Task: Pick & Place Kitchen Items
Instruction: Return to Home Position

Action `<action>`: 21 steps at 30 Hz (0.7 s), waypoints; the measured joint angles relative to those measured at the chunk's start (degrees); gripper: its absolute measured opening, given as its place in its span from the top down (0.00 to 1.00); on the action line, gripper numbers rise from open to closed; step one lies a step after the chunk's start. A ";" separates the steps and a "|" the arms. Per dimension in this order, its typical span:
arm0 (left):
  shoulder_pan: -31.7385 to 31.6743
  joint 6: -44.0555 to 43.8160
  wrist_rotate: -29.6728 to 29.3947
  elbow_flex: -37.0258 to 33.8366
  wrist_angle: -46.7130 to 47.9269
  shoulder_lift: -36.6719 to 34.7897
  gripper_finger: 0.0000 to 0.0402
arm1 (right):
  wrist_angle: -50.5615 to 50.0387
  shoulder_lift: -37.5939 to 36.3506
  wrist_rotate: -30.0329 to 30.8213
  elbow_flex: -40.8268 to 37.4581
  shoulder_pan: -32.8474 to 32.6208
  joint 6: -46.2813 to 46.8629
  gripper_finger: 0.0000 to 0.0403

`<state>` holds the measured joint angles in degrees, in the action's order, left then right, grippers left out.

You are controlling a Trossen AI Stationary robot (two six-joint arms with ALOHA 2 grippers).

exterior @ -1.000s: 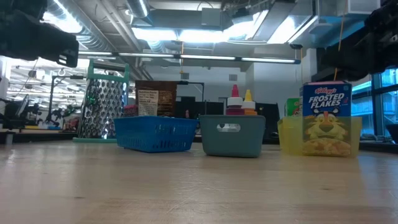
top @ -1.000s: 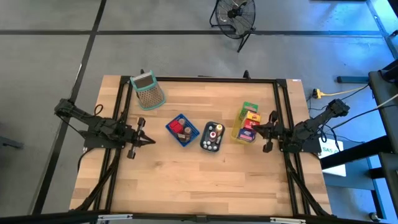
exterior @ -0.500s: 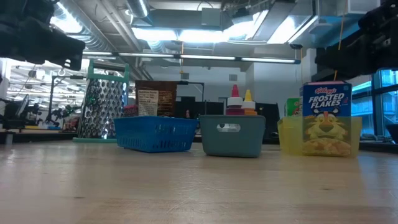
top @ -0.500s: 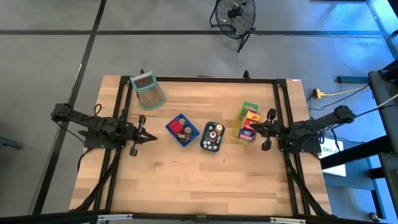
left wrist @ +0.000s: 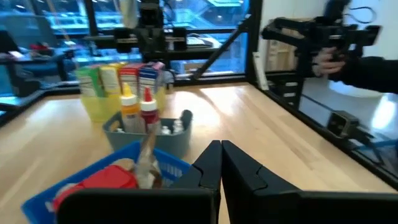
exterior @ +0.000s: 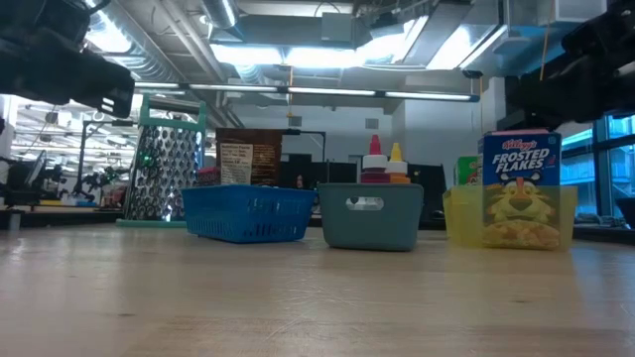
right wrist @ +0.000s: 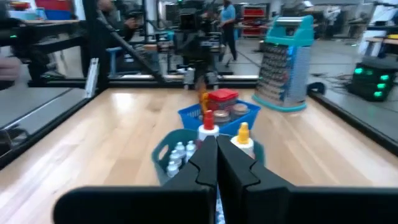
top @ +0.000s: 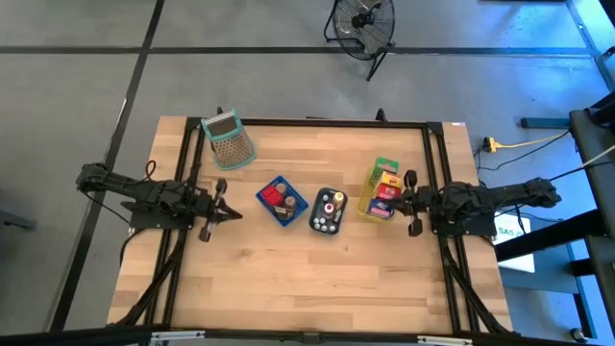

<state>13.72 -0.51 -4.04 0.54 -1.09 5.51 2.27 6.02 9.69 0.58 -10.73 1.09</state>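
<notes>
Both arms have stretched lower and flatter since a second ago. The left hand (top: 233, 213) and right hand (top: 396, 200) are pinched shut. Right of frame, the Kellogg's Frosted Flakes box (exterior: 521, 193) stands in the yellow bin (exterior: 456, 223) — the brown packet (exterior: 248, 157) over the blue basket (exterior: 248, 216) has unreadable print.

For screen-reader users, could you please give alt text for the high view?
Three grocery-filled bins, blue bin, teal bin, yellow bin, line the table between the left gripper and right gripper; a grater stands near the back-left corner.
</notes>
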 joint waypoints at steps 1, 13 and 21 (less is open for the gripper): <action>0.00 -0.14 0.62 0.00 0.12 0.01 0.99 | -0.16 0.00 -0.43 0.00 0.05 0.22 0.99; 0.00 4.84 -1.02 -0.02 -0.17 0.12 0.99 | -0.16 0.04 -0.48 0.00 0.21 -1.54 0.99; 0.00 -0.70 -1.22 -0.02 -0.30 0.12 0.97 | -0.14 0.04 -0.46 0.00 0.21 -1.54 0.99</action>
<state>13.72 -1.22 -5.26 0.51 -1.39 5.63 2.13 6.07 9.23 0.58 -10.52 -0.45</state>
